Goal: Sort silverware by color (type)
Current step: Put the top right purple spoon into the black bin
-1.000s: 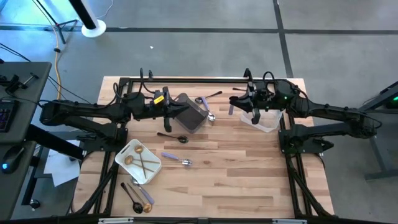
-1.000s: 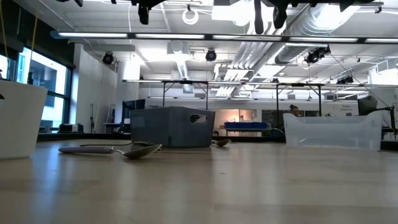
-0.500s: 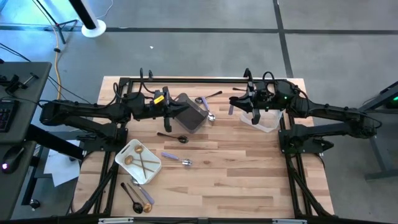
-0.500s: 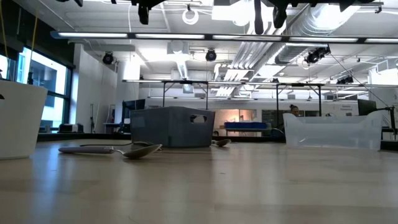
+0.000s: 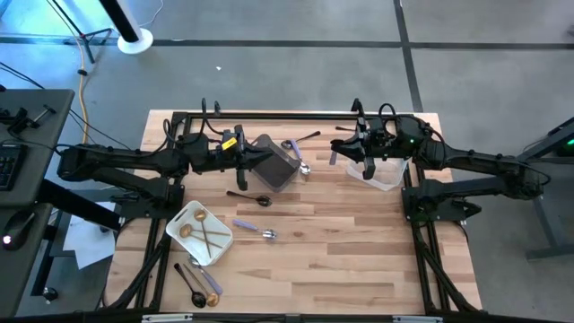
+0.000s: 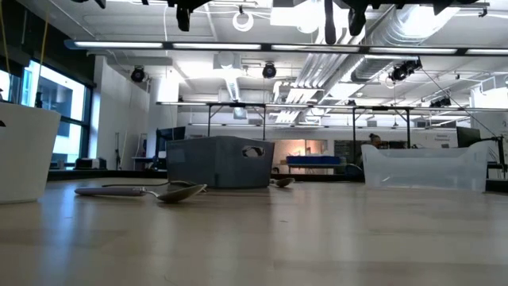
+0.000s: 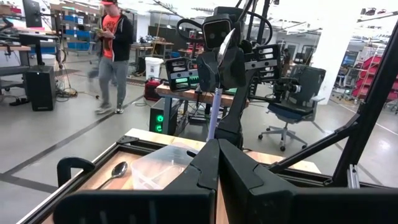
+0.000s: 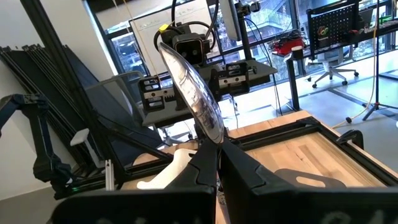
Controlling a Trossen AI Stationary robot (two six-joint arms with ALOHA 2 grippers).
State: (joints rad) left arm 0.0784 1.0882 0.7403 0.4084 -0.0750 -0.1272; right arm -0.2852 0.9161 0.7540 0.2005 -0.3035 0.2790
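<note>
Nothing has moved since the earlier pictures: both arms hang where they were and every piece lies in the same spot.

The right gripper (image 5: 341,150) hovers above the table between the grey bin (image 5: 273,164) and the clear tub (image 5: 382,172), clenched on one spoon with a lilac handle (image 7: 213,109), its shiny bowl (image 8: 193,98) standing up past the fingers. The left gripper (image 5: 248,154) hangs at the bin's other side, over its edge, fingers (image 7: 200,167) pressed together with nothing between them.

Counted outward from the bin:
- Just beside it, toward the tub, lie two pieces: a silver spoon (image 5: 291,145) with a black handle (image 5: 310,136) and a lilac-handled spoon (image 5: 305,168) at the bin's corner.
- Near its front side lies one black spoon (image 5: 250,197).
- Farther toward the front lies one lilac-handled spoon (image 5: 255,230).
- The white tray (image 5: 179,219), well in front of the bin on the left arm's side, holds gold pieces (image 5: 207,235): what look like spoons, their handles crossed, though I cannot tell exactly how many.
- Beyond the tray, at the table's front edge, sit one black spoon (image 5: 191,286) and one lilac-handled piece (image 5: 207,279); more may lie there, too small to count.
</note>
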